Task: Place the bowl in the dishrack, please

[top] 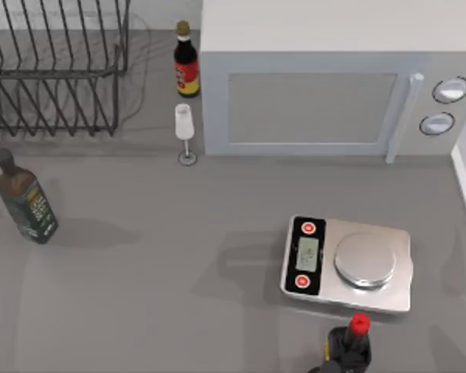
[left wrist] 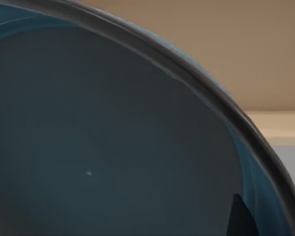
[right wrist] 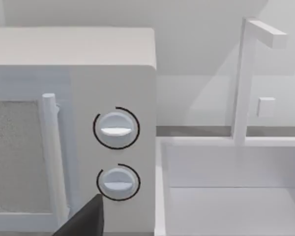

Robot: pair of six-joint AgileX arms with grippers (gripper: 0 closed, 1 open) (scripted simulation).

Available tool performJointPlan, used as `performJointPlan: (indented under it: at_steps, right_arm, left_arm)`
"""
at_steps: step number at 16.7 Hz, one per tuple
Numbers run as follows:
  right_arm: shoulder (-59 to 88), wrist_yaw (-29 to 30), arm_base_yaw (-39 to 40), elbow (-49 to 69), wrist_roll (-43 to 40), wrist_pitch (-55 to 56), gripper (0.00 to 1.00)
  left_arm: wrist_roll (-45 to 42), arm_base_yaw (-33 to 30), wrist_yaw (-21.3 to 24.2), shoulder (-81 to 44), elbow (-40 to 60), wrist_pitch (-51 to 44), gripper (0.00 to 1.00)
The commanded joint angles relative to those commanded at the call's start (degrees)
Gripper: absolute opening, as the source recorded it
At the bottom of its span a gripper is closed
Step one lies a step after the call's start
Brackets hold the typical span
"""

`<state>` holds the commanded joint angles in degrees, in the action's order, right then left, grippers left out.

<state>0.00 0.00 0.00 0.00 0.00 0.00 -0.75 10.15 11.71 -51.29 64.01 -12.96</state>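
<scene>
The bowl [left wrist: 113,147] sits very close in the left wrist view, showing its glossy blue inside and dark curved rim against a tan wall. My left gripper is shut on the bowl, and one dark finger [left wrist: 241,219] lies against the inner wall near the rim. The dishrack [top: 54,74], a dark wire rack, stands at the table's back left. A dark part of my right gripper [right wrist: 86,219] shows in front of the microwave's knobs.
A white microwave [top: 318,85] fills the back right, with a kitchen scale [top: 349,263] in front of it. A green bottle [top: 25,203] stands at the left. A dark sauce bottle [top: 186,66] and a white glass [top: 185,128] stand beside the rack. A red-capped bottle [top: 349,346] is at the front. A white sink [right wrist: 236,196] adjoins the microwave.
</scene>
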Motion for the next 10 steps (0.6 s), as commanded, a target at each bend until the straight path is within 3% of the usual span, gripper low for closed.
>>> performJointPlan:
  at_steps: [5, 10]
  right_arm:
    - [0.00, 0.00, 0.00, 0.00, 0.00, 0.00, 1.00]
    - [0.00, 0.00, 0.00, 0.00, 0.00, 0.00, 1.00]
  left_arm:
    - [-0.11, -1.53, -0.15, -8.65, -0.89, 8.86, 0.00]
    - [-0.16, -4.21, -1.37, -27.60, -4.09, 31.56, 0.00]
